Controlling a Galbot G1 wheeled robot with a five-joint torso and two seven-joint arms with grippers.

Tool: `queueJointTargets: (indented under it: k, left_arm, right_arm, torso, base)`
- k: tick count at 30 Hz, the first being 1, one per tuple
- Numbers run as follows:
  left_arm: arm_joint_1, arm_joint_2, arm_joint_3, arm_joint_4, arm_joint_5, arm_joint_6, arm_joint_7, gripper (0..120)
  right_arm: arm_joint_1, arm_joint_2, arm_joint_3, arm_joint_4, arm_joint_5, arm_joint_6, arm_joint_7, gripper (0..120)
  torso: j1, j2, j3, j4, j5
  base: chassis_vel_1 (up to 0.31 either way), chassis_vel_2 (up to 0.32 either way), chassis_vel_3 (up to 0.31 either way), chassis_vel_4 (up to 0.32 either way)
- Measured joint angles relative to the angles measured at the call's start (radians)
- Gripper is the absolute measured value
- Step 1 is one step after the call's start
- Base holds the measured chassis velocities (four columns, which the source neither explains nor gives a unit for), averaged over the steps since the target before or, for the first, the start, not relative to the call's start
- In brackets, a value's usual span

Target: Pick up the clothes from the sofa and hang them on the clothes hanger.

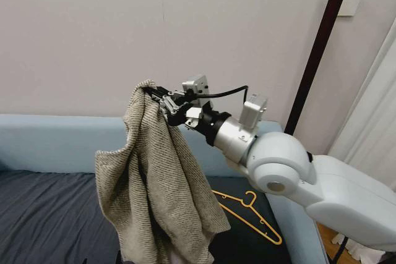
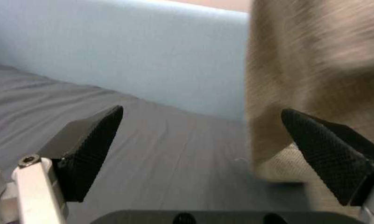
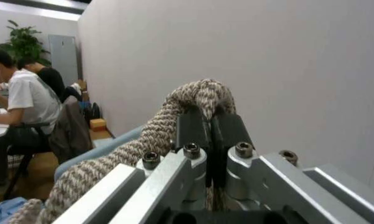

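A beige knitted garment [image 1: 158, 183] hangs in the air above the sofa, held at its top by my right gripper [image 1: 159, 100], which is shut on a fold of it. In the right wrist view the fingers [image 3: 207, 128] pinch the knit [image 3: 196, 95] tightly. My left gripper [image 2: 205, 149] is open, low over the dark seat cushion [image 2: 143, 154], with the hanging garment [image 2: 311, 79] just beside one fingertip. An orange clothes hanger [image 1: 250, 213] lies on the sofa seat beneath my right arm.
The light blue sofa backrest [image 1: 55, 140] runs along the plain wall. A dark rack pole [image 1: 315, 54] rises at the right, next to a white curtain [image 1: 371, 122]. The dark seat [image 1: 43, 214] lies to the left of the garment.
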Motion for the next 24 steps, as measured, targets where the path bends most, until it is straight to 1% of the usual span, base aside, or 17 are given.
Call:
queueJointTargets:
  k: [2, 6, 8, 9, 10, 11, 13, 14, 15, 17, 18, 19, 21, 22, 24]
  left_arm:
    - [-0.001, 0.000, 0.000, 0.002, 0.000, 0.000, 0.000, 100]
    - [-0.021, 0.001, 0.010, 0.046, 0.000, 0.001, 0.000, 100]
    - [-0.024, 0.002, 0.012, 0.049, 0.000, 0.002, 0.000, 100]
    - [-0.031, 0.005, 0.016, 0.055, 0.000, 0.005, 0.001, 100]
    - [-0.034, 0.007, 0.018, 0.057, 0.000, 0.008, 0.001, 100]
    - [-0.034, 0.007, 0.018, 0.057, 0.000, 0.008, 0.001, 100]
    - [-0.039, 0.008, 0.018, 0.060, 0.000, 0.010, 0.001, 100]
    - [-0.040, 0.008, 0.019, 0.063, 0.000, 0.011, 0.001, 100]
    - [-0.040, 0.008, 0.019, 0.063, 0.000, 0.011, 0.001, 100]
    - [-0.041, 0.012, 0.021, 0.068, 0.001, 0.012, 0.001, 100]
    - [-0.042, 0.014, 0.022, 0.071, 0.001, 0.012, 0.001, 100]
    - [-0.042, 0.014, 0.022, 0.071, 0.001, 0.012, 0.001, 100]
    - [-0.050, 0.019, 0.029, 0.076, 0.002, 0.014, 0.001, 100]
    - [-0.052, 0.020, 0.031, 0.076, 0.002, 0.016, 0.001, 100]
    - [-0.055, 0.020, 0.034, 0.076, 0.003, 0.019, 0.001, 100]
  right_arm:
    - [-0.013, 0.003, 0.000, -0.006, -0.009, 0.003, -0.004, 0]
    - [-0.196, 0.054, -0.013, -0.098, -0.139, 0.042, -0.069, 0]
    - [-0.219, 0.056, -0.013, -0.109, -0.153, 0.047, -0.077, 0]
    - [-0.282, 0.046, -0.010, -0.136, -0.185, 0.058, -0.101, 0]
    - [-0.325, 0.031, -0.008, -0.153, -0.204, 0.067, -0.115, 0]
    - [-0.325, 0.031, -0.008, -0.153, -0.204, 0.067, -0.115, 0]
    - [-0.405, -0.006, -0.002, -0.184, -0.241, 0.086, -0.141, 0]
    - [-0.461, -0.037, 0.014, -0.197, -0.259, 0.093, -0.153, 0]
    - [-0.461, -0.037, 0.014, -0.197, -0.259, 0.093, -0.153, 0]
    - [-0.518, -0.083, 0.044, -0.187, -0.260, 0.092, -0.160, 0]
    - [-0.536, -0.111, 0.058, -0.172, -0.250, 0.087, -0.162, 0]
    - [-0.536, -0.111, 0.058, -0.172, -0.250, 0.087, -0.162, 0]
    - [-0.554, -0.181, 0.079, -0.144, -0.229, 0.073, -0.177, 0]
    - [-0.556, -0.203, 0.086, -0.142, -0.223, 0.068, -0.187, 0]
    - [-0.561, -0.219, 0.092, -0.145, -0.221, 0.066, -0.195, 0]
  torso:
    - [0.000, 0.000, 0.000, -0.0001, 0.0001]
    - [0.000, 0.000, 0.000, 0.0002, 0.0000]
    - [0.000, 0.000, 0.000, 0.0004, 0.0001]
    - [0.000, 0.000, 0.000, 0.0005, 0.0001]
    - [0.000, 0.000, 0.000, 0.0001, 0.0001]
    - [0.000, 0.000, 0.000, 0.0001, 0.0001]
    - [0.000, 0.000, 0.000, -0.0002, 0.0004]
    - [0.000, 0.000, 0.000, -0.0003, 0.0005]
    - [0.000, 0.000, 0.000, -0.0003, 0.0005]
    - [0.000, 0.000, 0.000, -0.0003, 0.0006]
    - [0.000, 0.000, 0.000, -0.0002, 0.0008]
    - [0.000, 0.000, 0.000, -0.0002, 0.0008]
    - [0.000, 0.000, 0.000, -0.0002, 0.0002]
    - [0.000, 0.000, 0.000, -0.0001, 0.0003]
    - [0.000, 0.000, 0.000, -0.0001, 0.0000]
  base:
    - [0.000, 0.000, 0.000, 0.000]
    - [0.000, 0.000, 0.000, 0.000]
    - [0.000, 0.000, 0.000, 0.000]
    - [0.000, 0.000, 0.000, 0.000]
    - [0.000, 0.000, 0.000, 0.000]
    - [0.000, 0.000, 0.000, 0.000]
    - [0.000, 0.000, 0.000, 0.000]
    - [0.000, 0.000, 0.000, 0.000]
    - [0.000, 0.000, 0.000, 0.000]
    - [0.000, 0.000, 0.000, 0.000]
    - [0.000, 0.000, 0.000, 0.000]
    - [0.000, 0.000, 0.000, 0.000]
    - [0.000, 0.000, 0.000, 0.000]
    - [0.000, 0.000, 0.000, 0.000]
    - [0.000, 0.000, 0.000, 0.000]
